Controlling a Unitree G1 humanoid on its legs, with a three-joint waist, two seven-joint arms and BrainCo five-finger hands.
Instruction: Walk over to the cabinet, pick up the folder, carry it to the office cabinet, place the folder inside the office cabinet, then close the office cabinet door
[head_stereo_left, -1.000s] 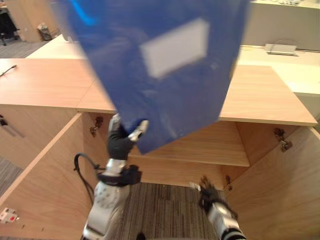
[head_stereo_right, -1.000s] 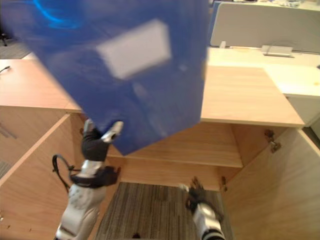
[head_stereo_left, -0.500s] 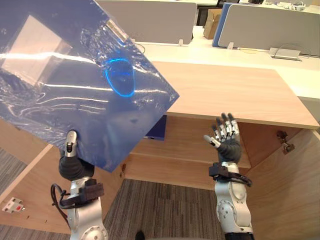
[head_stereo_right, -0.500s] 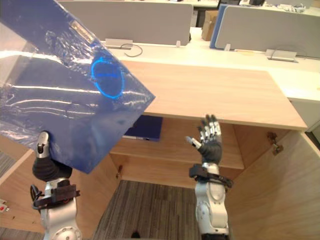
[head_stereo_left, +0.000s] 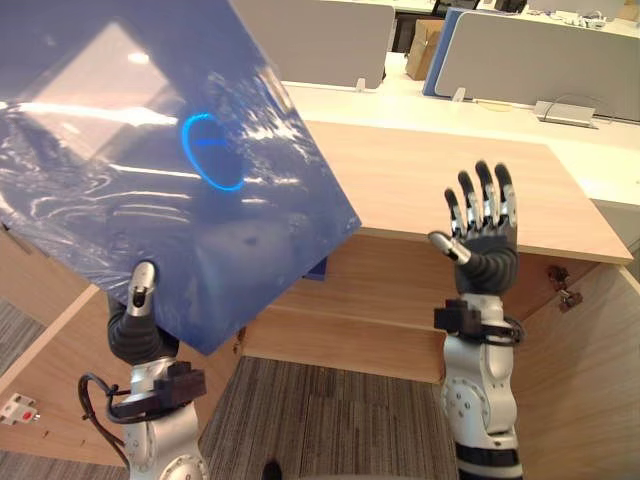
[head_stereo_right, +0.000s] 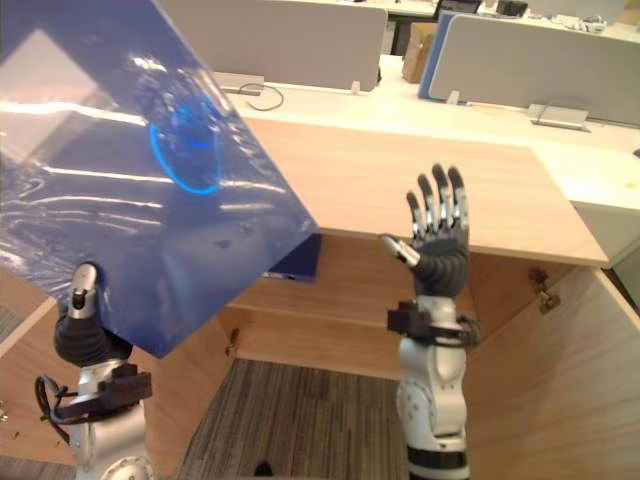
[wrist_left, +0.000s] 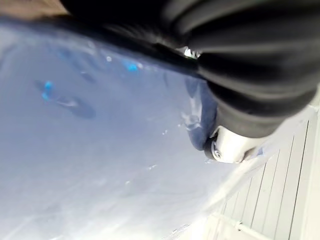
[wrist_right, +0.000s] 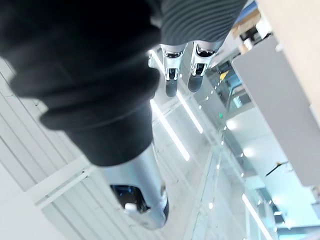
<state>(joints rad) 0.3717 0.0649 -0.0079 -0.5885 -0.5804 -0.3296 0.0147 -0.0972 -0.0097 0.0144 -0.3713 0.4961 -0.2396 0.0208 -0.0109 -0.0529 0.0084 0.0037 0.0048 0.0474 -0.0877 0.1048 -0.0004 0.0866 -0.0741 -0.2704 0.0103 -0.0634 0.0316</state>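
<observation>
A large blue folder is held up high at the left, tilted, hiding much of the desk behind it. My left hand is shut on its lower corner, thumb on the near face; the left wrist view has the blue cover close against the thumb. My right hand is raised, open and holding nothing, fingers straight, in front of the office cabinet. Both cabinet doors stand open, and the shelf inside is in view.
A second blue folder lies on the shelf at its left end. The left door and the right door swing out on both sides of me. White desks with grey partitions stand behind the cabinet.
My right hand has risen from lower down to the height of the cabinet top, fingers spread. The folder has swung to the left and stays raised in my left hand.
</observation>
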